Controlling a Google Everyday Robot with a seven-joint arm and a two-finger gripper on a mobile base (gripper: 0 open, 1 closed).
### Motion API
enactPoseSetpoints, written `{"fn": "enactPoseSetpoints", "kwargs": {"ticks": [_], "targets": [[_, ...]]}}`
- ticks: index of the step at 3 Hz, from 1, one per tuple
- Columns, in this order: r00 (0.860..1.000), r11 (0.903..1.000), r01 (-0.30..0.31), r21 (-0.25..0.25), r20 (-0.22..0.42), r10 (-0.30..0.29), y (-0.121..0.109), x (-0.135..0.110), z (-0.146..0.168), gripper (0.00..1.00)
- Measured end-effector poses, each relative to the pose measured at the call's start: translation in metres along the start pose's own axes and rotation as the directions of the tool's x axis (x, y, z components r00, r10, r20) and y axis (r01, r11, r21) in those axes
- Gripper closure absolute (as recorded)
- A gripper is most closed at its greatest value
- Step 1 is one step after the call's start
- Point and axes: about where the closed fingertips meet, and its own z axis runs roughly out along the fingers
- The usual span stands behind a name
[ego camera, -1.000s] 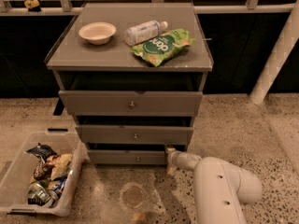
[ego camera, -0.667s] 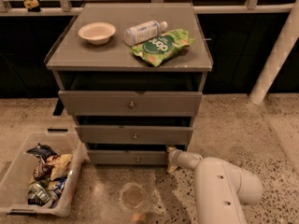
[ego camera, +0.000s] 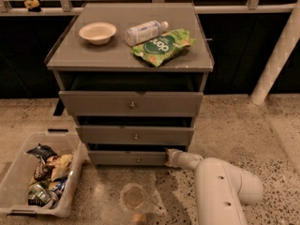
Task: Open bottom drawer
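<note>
Far to the left of the gripper and a little lower, a clear plastic bin (ego camera: 16, 170) of snack packets sits on the speckled floor (ego camera: 117, 182). Its right corner lies near the left end of the bottom drawer (ego camera: 117, 158).

That drawer is the lowest and shortest grey front of the cabinet (ego camera: 131, 55), just left of the gripper and level with it. Its long axis runs left to right, parallel to the floor, and its face points toward the camera. A small round knob (ego camera: 138, 160) sits at its centre, left of the gripper and apart from it. A dark gap shows along the drawer's top edge, under the middle drawer (ego camera: 133, 136). The floor ahead of the front is open, marked only by a round stain (ego camera: 133, 197).

The gripper (ego camera: 169, 156) is at the drawer's right end, against the front's right edge; whether it is open or closed cannot be told. The white arm (ego camera: 222, 189) reaches in from below and to its right, filling the floor there.
</note>
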Motion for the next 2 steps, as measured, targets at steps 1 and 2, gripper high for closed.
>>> {"fn": "enactPoseSetpoints", "kwargs": {"ticks": [1, 2], "targets": [[1.000, 1.0000, 0.000, 0.000, 0.000, 0.000, 0.0000, 0.0000, 0.0000, 0.64], [1.000, 1.0000, 0.000, 0.000, 0.000, 0.000, 0.0001, -0.0001, 0.0001, 0.88]]}}
